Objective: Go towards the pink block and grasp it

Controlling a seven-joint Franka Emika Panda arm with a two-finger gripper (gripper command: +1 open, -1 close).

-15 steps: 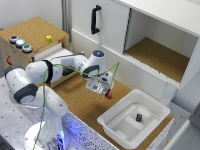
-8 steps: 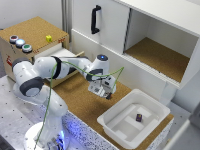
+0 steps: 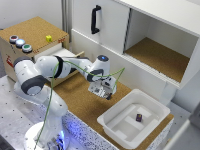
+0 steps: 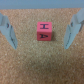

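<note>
The pink block (image 4: 44, 31) is a small reddish-pink cube with dark letters on its top face. In the wrist view it lies on the cork surface between my two fingers (image 4: 9, 31), apart from both. My gripper (image 4: 41, 46) is open, with one finger on each side of the block. In the exterior view my gripper (image 3: 103, 91) hangs low over the cork surface (image 3: 80, 102), just to the exterior view's left of the white tray. I cannot see the block there; the hand hides it.
A white tray (image 3: 152, 109) holds a dark purple small block (image 3: 139, 118). A yellow small block (image 3: 48, 38) sits on the cork-topped drawer unit (image 3: 30, 30) beside three round buttons. White cabinets with an open compartment (image 3: 160, 55) stand behind.
My arm has moved a little toward the exterior view's right and lower, nearer the cork surface beside the tray.
</note>
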